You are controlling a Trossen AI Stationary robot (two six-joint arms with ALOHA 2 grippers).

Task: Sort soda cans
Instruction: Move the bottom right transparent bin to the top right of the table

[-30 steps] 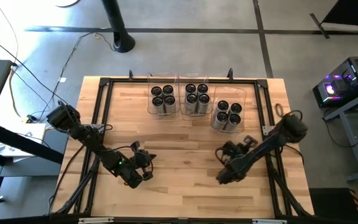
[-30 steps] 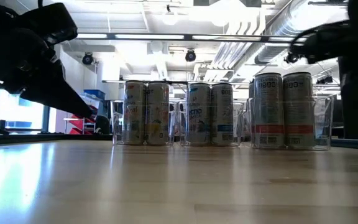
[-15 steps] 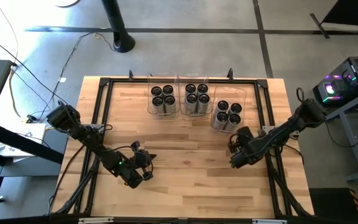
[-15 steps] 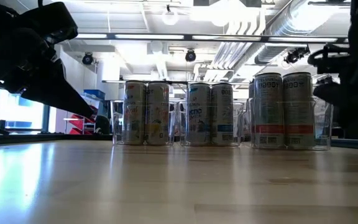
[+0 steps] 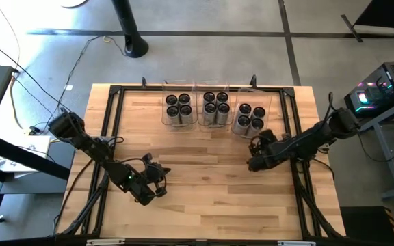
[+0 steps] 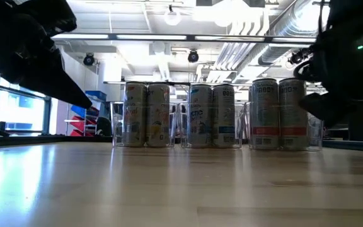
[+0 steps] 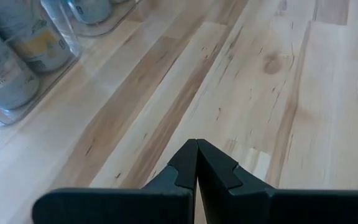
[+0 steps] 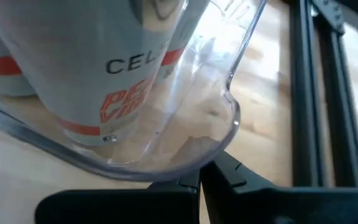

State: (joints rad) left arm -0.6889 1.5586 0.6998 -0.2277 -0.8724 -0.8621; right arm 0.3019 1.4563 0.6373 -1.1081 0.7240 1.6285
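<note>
With my right gripper (image 5: 252, 165), fingers pressed together, I've just nudged the right-hand bin (image 5: 270, 104) back into line with the other two, so all twelve soda cans (image 5: 215, 106) sit binned along the far edge (left gripper (image 5: 157, 192) idles shut), sorting apparently done.

Three bins (image 5: 214, 108) of cans (image 5: 211, 107) block the table's (image 5: 204, 198) far edge; the near boards lie open.

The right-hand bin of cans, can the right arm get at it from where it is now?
Probably yes: the right gripper, shut, sits right against that clear bin's corner, with nothing between them.
</note>
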